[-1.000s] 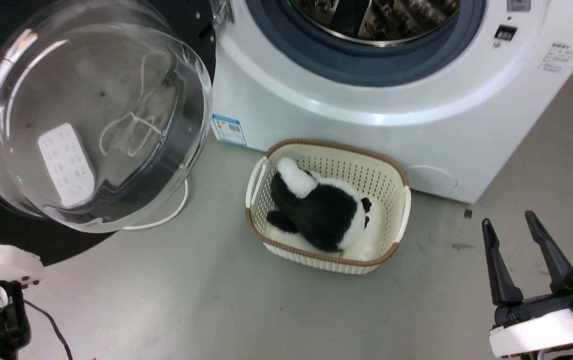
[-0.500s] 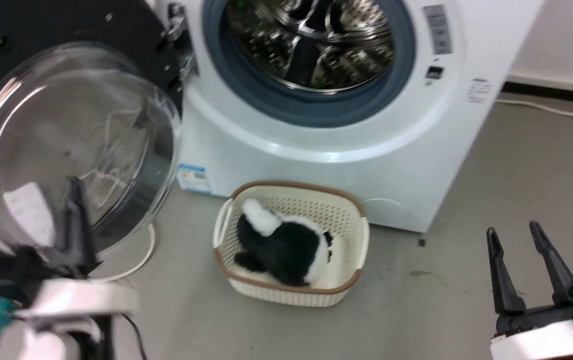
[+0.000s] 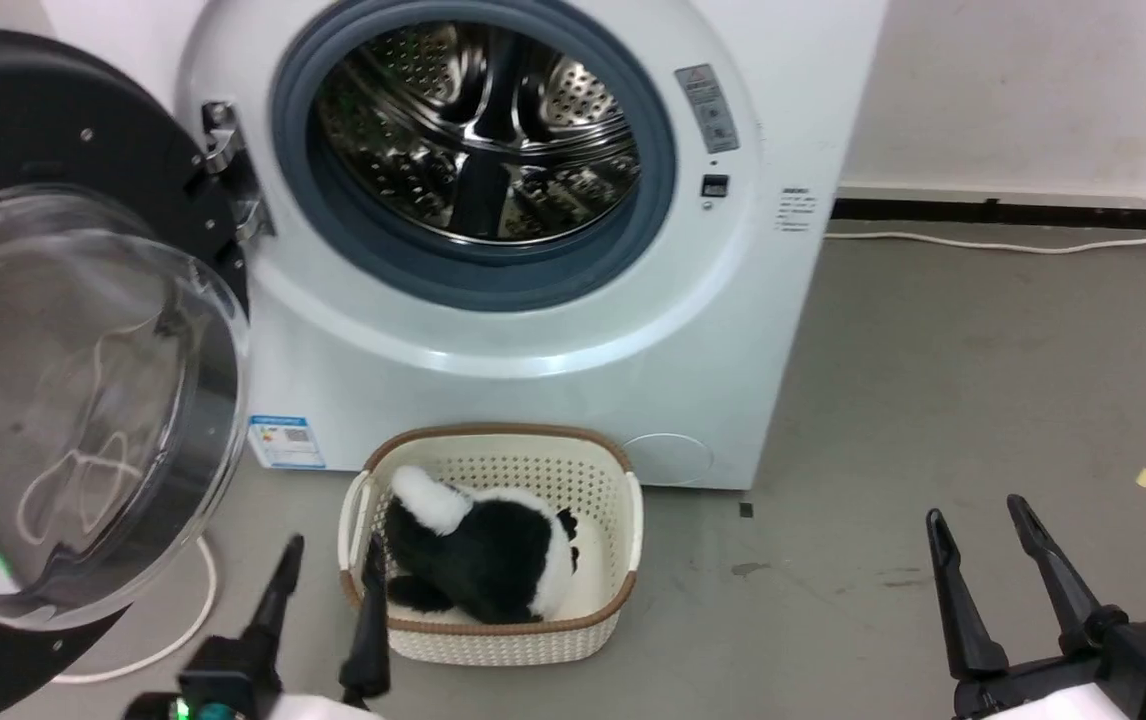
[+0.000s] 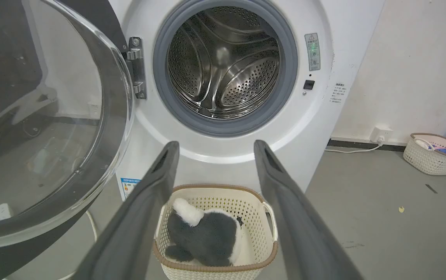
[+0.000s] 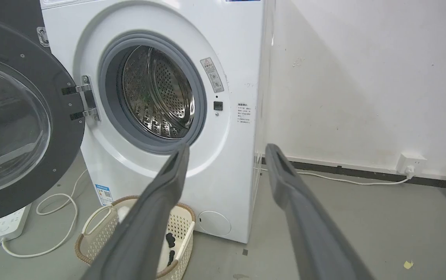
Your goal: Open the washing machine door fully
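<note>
washing machine door (image 3: 83, 380): swung wide, left of washing machine (image 3: 533, 340); white cable (image 3: 198, 590) beneath.
left gripper (image 3: 333, 545): near, jaws apart, empty, beside basket (image 3: 493, 435).
basket: holds plush toy (image 3: 483, 550), just before the washing machine.
right gripper (image 3: 975, 510): near right, jaws apart, empty.

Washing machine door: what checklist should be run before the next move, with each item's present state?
1. The washing machine door is swung clear of the drum opening: ok.
2. The door is at the limit of its hinge: cannot tell.
3. The left hand is open, empty and apart from the door: ok.
4. The right hand is open and empty: ok.
5. The basket on the floor is apart from the door: ok.
</note>
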Robot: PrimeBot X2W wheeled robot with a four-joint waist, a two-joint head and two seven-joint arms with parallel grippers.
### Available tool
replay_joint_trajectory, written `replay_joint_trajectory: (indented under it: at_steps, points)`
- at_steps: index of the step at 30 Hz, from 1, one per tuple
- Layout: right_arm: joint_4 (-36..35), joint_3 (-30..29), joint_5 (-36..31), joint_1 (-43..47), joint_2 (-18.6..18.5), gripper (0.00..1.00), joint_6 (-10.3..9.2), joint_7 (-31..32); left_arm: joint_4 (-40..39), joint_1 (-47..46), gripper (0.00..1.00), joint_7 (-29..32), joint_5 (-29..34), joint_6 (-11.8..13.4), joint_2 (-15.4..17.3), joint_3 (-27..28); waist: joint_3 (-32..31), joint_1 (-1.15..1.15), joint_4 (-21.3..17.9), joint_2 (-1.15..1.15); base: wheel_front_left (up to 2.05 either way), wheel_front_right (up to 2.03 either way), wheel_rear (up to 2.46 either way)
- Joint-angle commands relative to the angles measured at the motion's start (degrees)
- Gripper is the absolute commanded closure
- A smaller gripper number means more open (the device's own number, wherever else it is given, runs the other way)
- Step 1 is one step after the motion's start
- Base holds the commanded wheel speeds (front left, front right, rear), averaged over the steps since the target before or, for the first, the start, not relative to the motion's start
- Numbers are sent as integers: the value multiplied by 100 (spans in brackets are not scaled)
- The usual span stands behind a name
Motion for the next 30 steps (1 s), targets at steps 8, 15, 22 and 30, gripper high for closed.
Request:
replay_joint_trajectory:
  at_steps: [8, 15, 22, 30]
  points:
    - [91, -166, -116, 183, 50, 0, 5, -44, 268, 83, 0, -68, 297, 66, -159, -170, -47, 1, -82, 0, 0, 0, 0]
    - [164, -165, -52, 191, 52, 0, 5, -45, 411, 48, 0, -77, 351, 42, -190, -154, -43, 1, -68, 0, 0, 0, 0]
    - [208, -138, -24, 151, 53, 0, 5, -45, 429, -13, 0, -79, 382, 21, -159, -123, -23, 1, -84, 0, 0, 0, 0]
    - [205, -131, -34, 110, 23, 100, 0, -7, 419, 24, 100, -31, 357, 37, -185, -141, -7, 1, -93, 0, 0, 0, 0]
